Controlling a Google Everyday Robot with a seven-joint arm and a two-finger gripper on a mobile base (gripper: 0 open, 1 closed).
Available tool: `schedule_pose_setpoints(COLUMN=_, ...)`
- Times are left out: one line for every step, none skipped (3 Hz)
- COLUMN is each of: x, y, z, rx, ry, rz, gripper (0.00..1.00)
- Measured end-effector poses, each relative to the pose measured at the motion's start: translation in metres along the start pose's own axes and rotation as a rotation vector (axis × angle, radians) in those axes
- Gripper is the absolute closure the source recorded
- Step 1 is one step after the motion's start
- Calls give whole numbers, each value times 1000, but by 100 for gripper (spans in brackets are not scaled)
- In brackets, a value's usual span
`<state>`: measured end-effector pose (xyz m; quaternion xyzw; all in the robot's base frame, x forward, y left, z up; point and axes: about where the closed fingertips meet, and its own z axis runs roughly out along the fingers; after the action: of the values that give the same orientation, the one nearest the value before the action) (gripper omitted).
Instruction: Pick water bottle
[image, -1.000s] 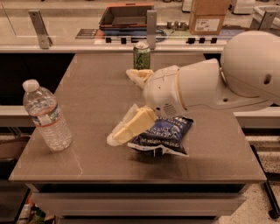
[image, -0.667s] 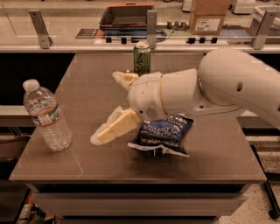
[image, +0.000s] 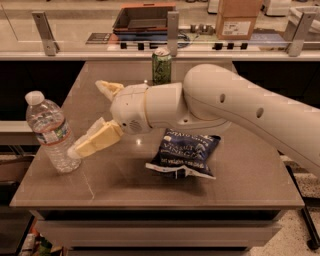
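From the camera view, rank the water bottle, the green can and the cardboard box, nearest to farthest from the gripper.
1. Water bottle, beside the open gripper.
2. Green can, at the table's back edge.
3. Cardboard box, beyond the table.

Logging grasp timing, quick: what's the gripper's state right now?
Gripper: open, fingers spread, holding nothing, close beside the upright water bottle.
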<state>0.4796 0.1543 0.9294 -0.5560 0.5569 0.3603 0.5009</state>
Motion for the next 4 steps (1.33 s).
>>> schedule_pose_setpoints(x=-2, y=-2, z=27, rx=-30, ry=-30, rz=21, gripper=0)
schedule_pose_setpoints(x=2, y=1, z=46, rx=-58, ry=-68, rz=60, gripper=0)
schedule_pose_setpoints(x=4, y=13, z=64, rx=-103, ry=-96, rz=90, gripper=16)
schedule_pose_setpoints(x=3, y=14, z=65, rx=-105, ry=-95, rz=86, gripper=41)
